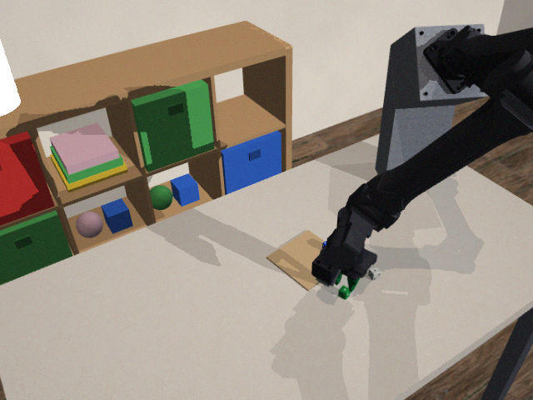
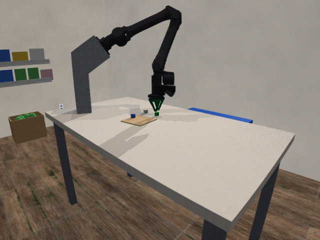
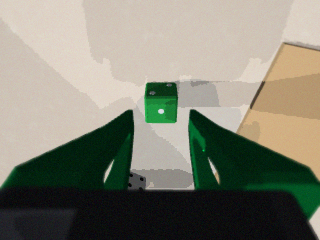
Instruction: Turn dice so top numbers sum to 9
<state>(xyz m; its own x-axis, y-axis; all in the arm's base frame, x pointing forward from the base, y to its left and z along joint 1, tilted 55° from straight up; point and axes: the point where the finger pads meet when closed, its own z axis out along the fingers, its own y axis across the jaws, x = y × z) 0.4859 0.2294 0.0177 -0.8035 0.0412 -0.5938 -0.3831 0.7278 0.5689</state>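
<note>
Fingers (image 1: 352, 282) (image 2: 151, 103) apart — green die (image 1: 344, 292) (image 2: 156, 113) (image 3: 161, 103) off the mat's edge (image 1: 287, 273) (image 2: 148, 122) (image 3: 257, 95) — bare table (image 1: 171, 322) (image 2: 206, 149) (image 3: 55, 55) around.

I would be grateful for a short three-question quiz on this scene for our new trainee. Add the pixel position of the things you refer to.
1. Which die lies just ahead of the fingertips in the wrist view: (a) white, (b) blue or (c) green?
2. True or false: the white die (image 1: 374, 273) (image 2: 145, 111) (image 3: 137, 180) lies off the mat (image 1: 289, 254) (image 2: 139, 121) (image 3: 287, 105).
3. In a word or two, what is the gripper (image 1: 345, 286) (image 2: 156, 110) (image 3: 161, 118) holding?

Key: 1. c, the green die (image 1: 344, 292) (image 2: 156, 113) (image 3: 161, 102). 2. True. 3. Nothing; its fingers stand apart.
</note>
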